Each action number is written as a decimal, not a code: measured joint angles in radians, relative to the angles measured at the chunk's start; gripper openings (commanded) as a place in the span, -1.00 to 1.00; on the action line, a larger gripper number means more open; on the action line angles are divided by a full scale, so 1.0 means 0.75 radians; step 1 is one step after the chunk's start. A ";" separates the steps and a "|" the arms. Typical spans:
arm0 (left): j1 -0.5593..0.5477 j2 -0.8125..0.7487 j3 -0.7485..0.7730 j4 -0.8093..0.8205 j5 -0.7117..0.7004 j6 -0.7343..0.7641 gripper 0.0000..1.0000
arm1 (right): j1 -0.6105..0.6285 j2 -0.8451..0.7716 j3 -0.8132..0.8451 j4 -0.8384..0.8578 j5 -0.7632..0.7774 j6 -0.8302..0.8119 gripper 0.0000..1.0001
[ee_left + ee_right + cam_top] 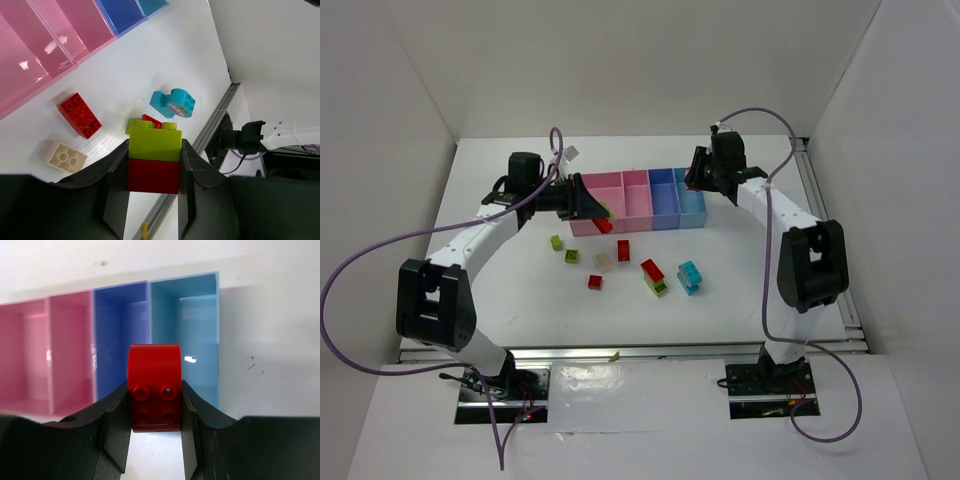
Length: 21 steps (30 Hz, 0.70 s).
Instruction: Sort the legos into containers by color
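Note:
The containers are a joined row of pink bins (620, 205) and blue bins (678, 200) at the table's back. My left gripper (595, 208) is shut on a stack of a yellow-green brick on a red one (154, 160), held above the table by the pink bins' front edge (30, 65). My right gripper (695, 180) is shut on a red brick (154, 387), held over the light blue bin (195, 325). Loose legos lie in front: a red brick (80, 115), a beige one (65, 156), a cyan one (173, 104).
More bricks lie mid-table: two yellow-green ones (557, 241) (571, 256), a beige one (603, 262), red ones (623, 250) (595, 282), a red and yellow-green stack (654, 277), a cyan one (691, 276). White walls enclose the table; a metal rail (620, 350) runs along its near edge.

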 measured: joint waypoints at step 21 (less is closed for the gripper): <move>-0.001 -0.010 0.068 -0.043 0.079 0.018 -1.00 | 0.023 0.185 0.178 -0.116 0.170 -0.054 0.07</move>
